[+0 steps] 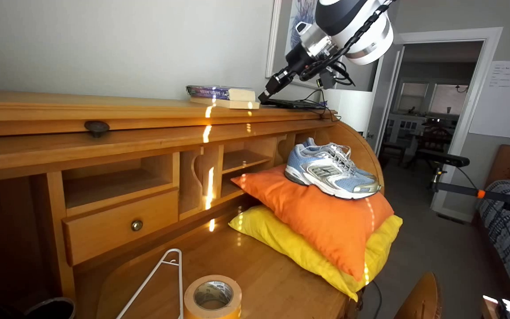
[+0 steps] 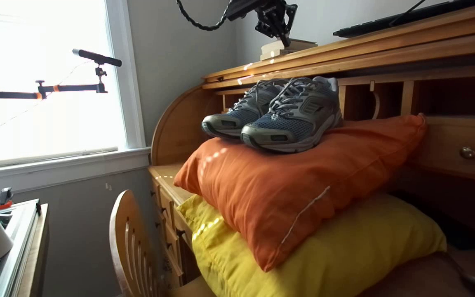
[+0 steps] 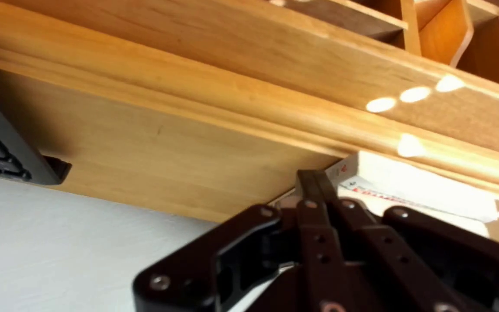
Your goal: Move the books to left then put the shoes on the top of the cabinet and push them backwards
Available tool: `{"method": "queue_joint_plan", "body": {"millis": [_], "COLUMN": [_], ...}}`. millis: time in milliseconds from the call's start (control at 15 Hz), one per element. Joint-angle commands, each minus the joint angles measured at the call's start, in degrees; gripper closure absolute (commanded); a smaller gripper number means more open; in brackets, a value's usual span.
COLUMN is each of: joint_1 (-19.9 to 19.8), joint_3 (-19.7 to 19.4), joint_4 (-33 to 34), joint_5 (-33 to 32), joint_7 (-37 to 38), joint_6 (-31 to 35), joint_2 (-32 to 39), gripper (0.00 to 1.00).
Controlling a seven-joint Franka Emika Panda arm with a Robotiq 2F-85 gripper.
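Two stacked books (image 1: 241,94), one with a purple-blue cover, lie flat on the top ledge of the wooden cabinet (image 1: 148,111). My gripper (image 1: 263,97) points down at the end of the stack, beside the keyboard side. In the wrist view the fingers of the gripper (image 3: 313,175) are pressed together with nothing between them, and the books (image 3: 414,184) lie just past them. Whether the tips touch the stack I cannot tell. The pair of grey-blue shoes (image 1: 326,170) rests on the pillows below the ledge; in an exterior view the shoes (image 2: 299,113) sit side by side.
A black keyboard (image 2: 386,22) with a cable lies on the same ledge. An orange pillow (image 1: 321,221) is on top of a yellow pillow (image 1: 277,237). On the desk surface are a tape roll (image 1: 213,301) and a white hanger (image 1: 179,283). A wooden chair (image 2: 132,243) stands in front.
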Motion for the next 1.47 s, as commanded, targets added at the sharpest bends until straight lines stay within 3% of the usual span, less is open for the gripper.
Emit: {"method": "queue_joint_plan", "body": {"millis": [0, 1400], "joint_1": [-0.1, -0.7], "joint_3": [0.7, 3.6], "joint_4": [2.2, 11.6], "joint_5": [3.9, 8.4], "joint_7": [-5.0, -13.1], "joint_6": [1.4, 1.9], "joint_2": [2.5, 12.0], "gripper": [1.00, 1.00]}}
